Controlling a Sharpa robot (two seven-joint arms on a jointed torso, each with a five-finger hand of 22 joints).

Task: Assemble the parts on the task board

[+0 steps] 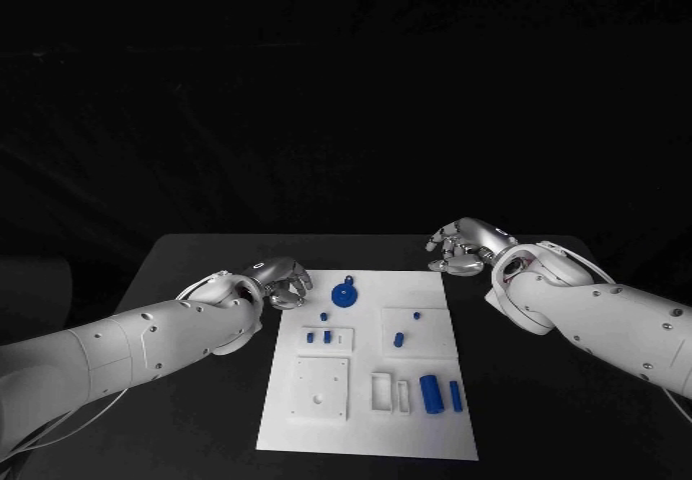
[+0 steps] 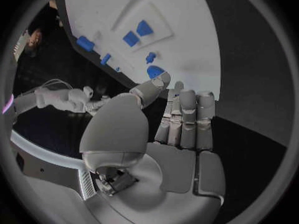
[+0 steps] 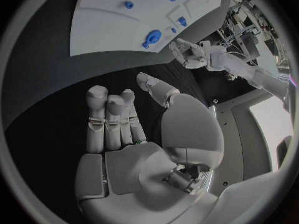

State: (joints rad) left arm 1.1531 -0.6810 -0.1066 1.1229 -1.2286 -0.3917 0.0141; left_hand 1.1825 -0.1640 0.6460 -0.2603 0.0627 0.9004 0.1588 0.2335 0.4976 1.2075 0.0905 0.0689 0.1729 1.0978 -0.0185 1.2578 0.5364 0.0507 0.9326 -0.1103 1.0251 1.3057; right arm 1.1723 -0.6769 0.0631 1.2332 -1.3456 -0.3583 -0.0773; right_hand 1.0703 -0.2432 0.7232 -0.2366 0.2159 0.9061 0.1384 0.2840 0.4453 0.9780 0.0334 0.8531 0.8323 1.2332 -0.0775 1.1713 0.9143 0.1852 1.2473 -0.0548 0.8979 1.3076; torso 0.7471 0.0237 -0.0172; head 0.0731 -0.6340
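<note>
The white task board lies in the middle of the black table. A round blue part with a small tab sits near its far edge. Small blue pegs stand in the middle blocks, and two blue cylinders lie at the near right. My left hand hovers at the board's far left corner, a little left of the round part, with nothing in it. My right hand hangs off the far right corner over the bare table, fingers curled and holding nothing.
A white square plate and two narrow white frames lie on the board's near half. Black table surface runs along both long sides of the board. The left hand is visible across the board in the right wrist view.
</note>
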